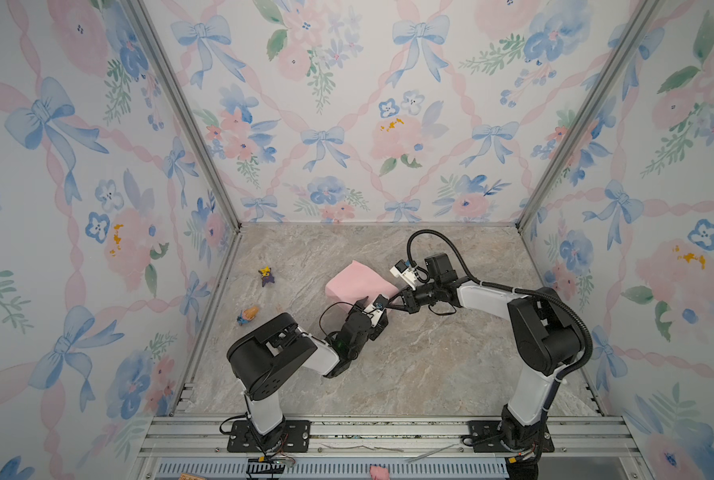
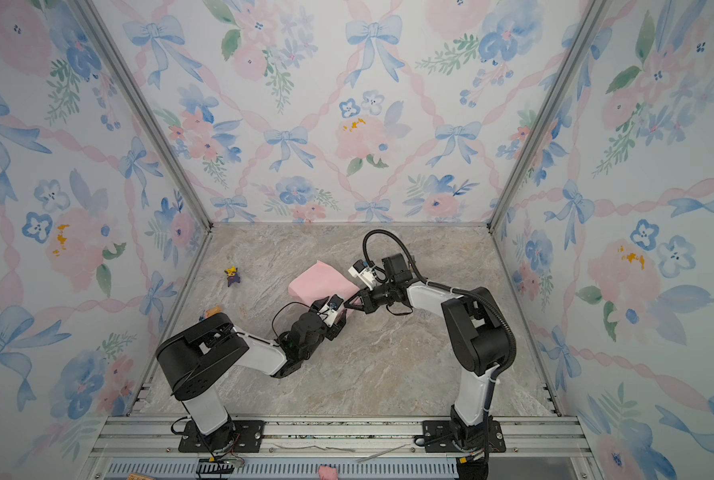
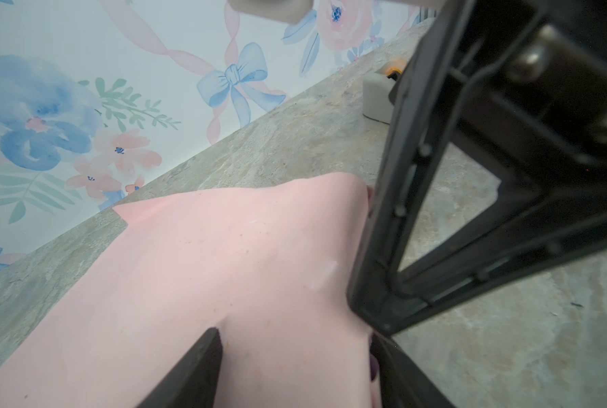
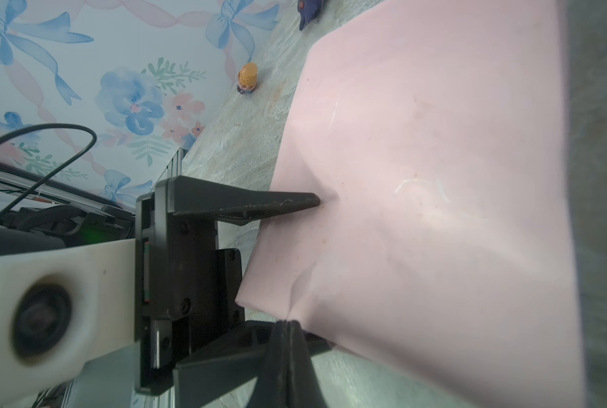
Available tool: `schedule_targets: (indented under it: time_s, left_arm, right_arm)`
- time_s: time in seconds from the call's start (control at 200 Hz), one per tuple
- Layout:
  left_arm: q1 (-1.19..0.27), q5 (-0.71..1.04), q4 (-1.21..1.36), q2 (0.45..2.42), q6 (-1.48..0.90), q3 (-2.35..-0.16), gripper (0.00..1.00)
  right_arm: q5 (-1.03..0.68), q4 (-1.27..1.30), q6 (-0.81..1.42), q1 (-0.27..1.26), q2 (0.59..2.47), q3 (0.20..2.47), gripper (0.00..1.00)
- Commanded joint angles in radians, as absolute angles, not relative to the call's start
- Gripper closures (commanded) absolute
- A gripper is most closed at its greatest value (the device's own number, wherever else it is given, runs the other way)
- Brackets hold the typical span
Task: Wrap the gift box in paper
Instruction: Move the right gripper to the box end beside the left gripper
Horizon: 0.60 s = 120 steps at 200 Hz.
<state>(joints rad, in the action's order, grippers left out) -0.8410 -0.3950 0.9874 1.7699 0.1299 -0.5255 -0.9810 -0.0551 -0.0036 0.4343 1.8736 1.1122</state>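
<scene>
- At the middle of the grey marbled tabletop point(image 1: 409, 365), a little toward the far edge, sits the thin sheet of paper point(image 1: 357, 284). Its pale pink face is up and it is draped into a boxy mound, with the gift box hidden beneath.
- Left gripper point(image 1: 365, 304): jaws spread wide and clamped across the mound's near corner, one finger point(image 3: 203, 353) denting the pink top.
- Right gripper point(image 4: 288, 328): closed tight, tips pinching the paper's creased edge just beside the left one.
- Near the left edge are a purple-and-yellow toy figure point(image 1: 267, 276) and an orange-and-blue toy figure point(image 1: 248, 315).
</scene>
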Motion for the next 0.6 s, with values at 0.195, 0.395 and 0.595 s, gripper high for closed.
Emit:
schedule_targets:
  time_s: [0.195,0.395,0.595]
  left_arm:
    - [-0.818,-0.379,0.721,1.839,0.081,-0.462,0.31]
    - [-0.818,-0.379,0.721,1.840,0.081,-0.463,0.31]
    - [-0.818,-0.380,0.724,1.839,0.081,-0.460,0.31]
  right_arm:
    - [-0.986,-0.165,-0.030,0.445,1.940,1.182,1.00]
    - [-0.962,-0.186,-0.011,0.445,1.960,1.200,1.00]
    - [-0.943,-0.160,0.041,0.441,1.974,1.207,0.97]
